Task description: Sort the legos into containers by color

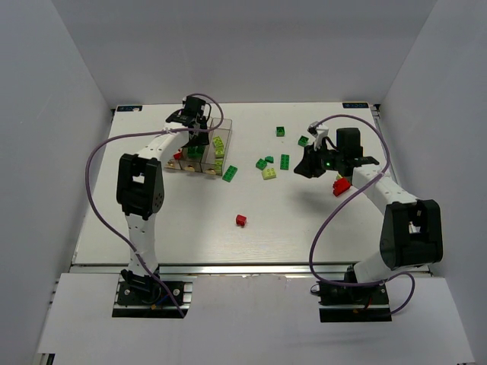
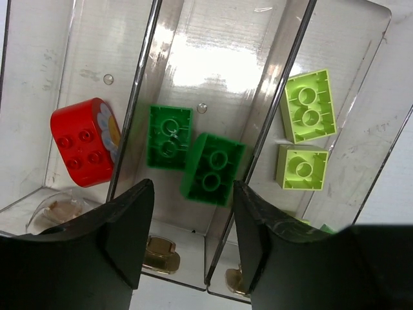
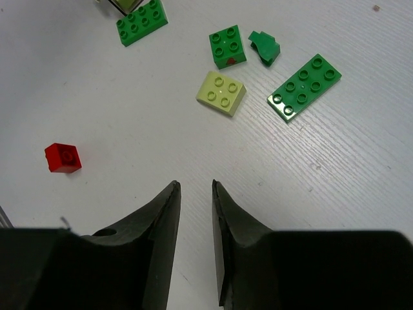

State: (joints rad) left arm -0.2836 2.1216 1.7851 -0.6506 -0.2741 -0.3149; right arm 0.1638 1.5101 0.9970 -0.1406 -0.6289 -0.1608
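Observation:
Three joined clear containers (image 1: 227,129) stand at the back left. My left gripper (image 1: 196,129) hangs over them, open and empty (image 2: 193,194). In the left wrist view the left container (image 2: 116,45) holds a red brick (image 2: 84,141), the middle one two dark green bricks (image 2: 169,135) (image 2: 213,169), the nearer one tilted, and the right one three yellow-green bricks (image 2: 308,106) (image 2: 301,168), one mostly hidden by the finger. My right gripper (image 1: 309,167) hovers over the table with its jaws narrowly apart and empty (image 3: 195,187). Ahead of it lie a yellow-green brick (image 3: 221,93), green bricks (image 3: 228,46) (image 3: 304,87) (image 3: 142,22) and a red brick (image 3: 63,157).
More green bricks lie at the back centre (image 1: 280,131) (image 1: 303,141). A red brick (image 1: 342,185) lies by the right arm's forearm. A green brick (image 1: 230,174) lies just beside the containers. White walls enclose the table on three sides.

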